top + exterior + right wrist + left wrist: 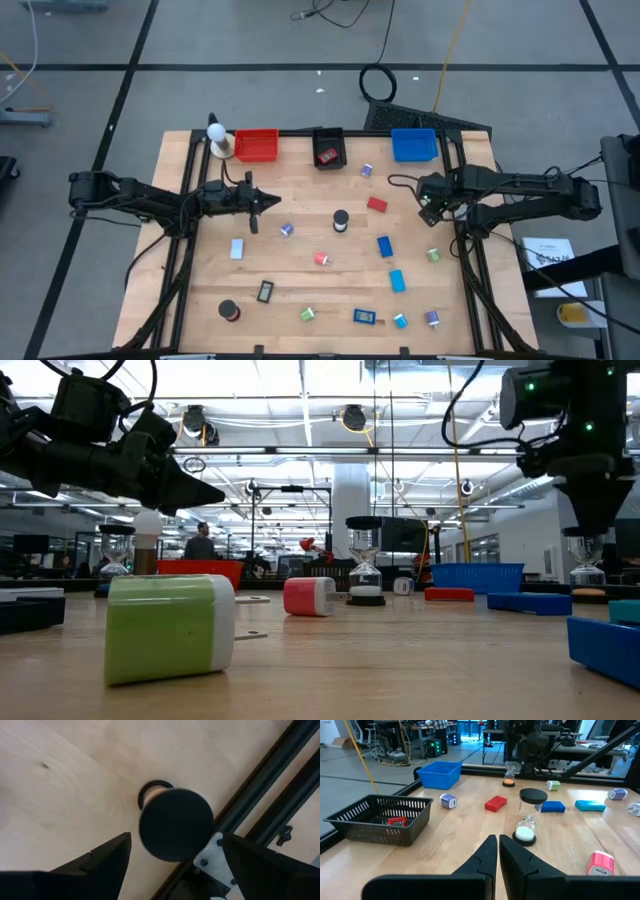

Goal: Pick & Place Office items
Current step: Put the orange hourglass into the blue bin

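Two fingers of the right gripper (172, 852) stand spread wide, straddling a black-capped hourglass (175, 822) that stands upright on the table (60, 785) directly below, untouched. Left gripper (498, 851) hovers pressed together, empty, with another hourglass (529, 817) just ahead.

In the right wrist view, a black round-topped hourglass (176, 824) hides most of its own lower base and part of the black metal table rail (260, 785). In the low view's lower right, a blue block (608, 647) is cut off by the frame edge.
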Tool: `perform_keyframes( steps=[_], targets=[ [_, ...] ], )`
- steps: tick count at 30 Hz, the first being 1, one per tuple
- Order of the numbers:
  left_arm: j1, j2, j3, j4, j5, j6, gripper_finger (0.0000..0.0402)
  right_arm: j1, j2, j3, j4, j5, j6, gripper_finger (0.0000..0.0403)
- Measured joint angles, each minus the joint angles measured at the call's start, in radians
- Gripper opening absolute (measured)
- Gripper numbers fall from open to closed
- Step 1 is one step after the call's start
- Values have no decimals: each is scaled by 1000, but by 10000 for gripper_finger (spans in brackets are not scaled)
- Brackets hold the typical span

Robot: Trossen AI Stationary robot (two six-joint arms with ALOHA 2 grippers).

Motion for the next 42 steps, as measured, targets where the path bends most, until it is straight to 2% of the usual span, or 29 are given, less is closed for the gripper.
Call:
perform_keyframes(
  steps=[7, 17, 25, 29, 35, 42],
  targets=[
    [0, 0, 0, 0, 0, 0, 26, 0, 0, -25, 95, -6, -39, 276],
    [0, 0, 0, 1, 0, 3, 26, -36, 3, -66, 167, -3, -56, 200],
    [0, 0, 0, 6, -1, 14, 26, -161, 13, -19, 257, -5, -118, 201],
    [0, 0, 0, 11, -1, 14, 26, -255, 92, 34, 299, -48, -250, 202],
    [0, 0, 0, 11, -1, 14, 26, -364, 297, 125, 376, -65, -456, 204],
    [0, 0, 0, 8, -1, 13, 26, -437, 424, 211, 372, -81, -553, 206]
  ],
)
